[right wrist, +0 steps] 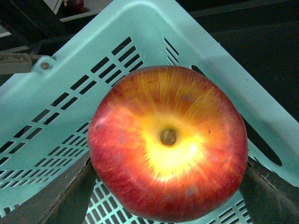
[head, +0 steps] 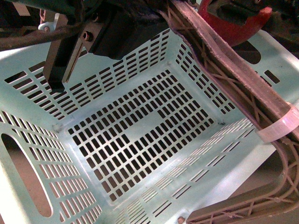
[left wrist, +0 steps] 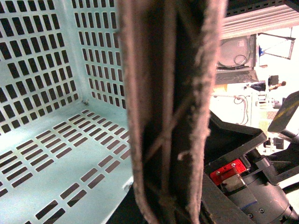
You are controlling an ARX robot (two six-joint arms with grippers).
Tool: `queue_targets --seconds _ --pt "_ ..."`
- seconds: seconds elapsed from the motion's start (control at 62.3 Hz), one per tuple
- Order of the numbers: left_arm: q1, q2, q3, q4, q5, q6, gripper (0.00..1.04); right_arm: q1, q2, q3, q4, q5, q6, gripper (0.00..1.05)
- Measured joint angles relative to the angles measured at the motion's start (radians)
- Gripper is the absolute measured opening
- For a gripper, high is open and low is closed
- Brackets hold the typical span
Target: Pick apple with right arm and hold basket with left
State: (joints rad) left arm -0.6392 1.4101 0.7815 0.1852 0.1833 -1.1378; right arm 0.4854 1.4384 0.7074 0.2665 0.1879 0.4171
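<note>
**Front view.** The large pale aqua plastic basket (head: 247,161), slotted on walls and floor, fills the frame and sits tilted. Its brown ribbed handle (head: 233,70) crosses the basket's right side, and a white tie (head: 280,123) is wound round it. The dark boxy left gripper (head: 63,60) is at the basket's far wall, with a flat grey-tan finger (head: 73,56) lying against the slots. The round red apple (head: 231,23) shows beyond the handle, at the basket's far right corner.

**Left wrist view.** The handle (left wrist: 170,112) runs through the middle, close to the lens. Its edges are fuzzy and its core is cross-ribbed. A dark fingertip shows on each side of it at the bottom, but I cannot tell whether the jaws clamp it. The basket (left wrist: 110,184) is bare inside.

**Right wrist view.** The right gripper (right wrist: 168,186) is closed on the apple (right wrist: 168,140), with one dark finger (right wrist: 70,196) at each flank. The stem dimple and its yellow-orange blush face the camera. The apple hangs over a corner rim of the basket (right wrist: 210,51).

**Procedure.** The skin looks glossy and firm, so I judge moderate squeeze sufficient. The basket should be steadied, since the hard slotted plastic would likely bruise fruit knocked against it.
</note>
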Motion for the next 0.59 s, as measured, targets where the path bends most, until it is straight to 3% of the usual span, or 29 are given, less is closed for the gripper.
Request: queue_targets --seconds 0.08,0.257,0.594 --pt "0.0 0.0 0.0 0.0 0.0 0.0 0.08 -0.001 -0.005 0.0 0.0 0.012 0.01 0.97" --pt "0.0 0.004 0.0 0.0 -0.006 0.009 0.08 -0.028 -0.058 -0.018 -0.008 0.066 0.008 0.96" --pt "0.0 0.004 0.0 0.0 -0.002 0.002 0.08 -0.182 -0.317 -0.136 -0.109 0.246 -0.056 0.95"
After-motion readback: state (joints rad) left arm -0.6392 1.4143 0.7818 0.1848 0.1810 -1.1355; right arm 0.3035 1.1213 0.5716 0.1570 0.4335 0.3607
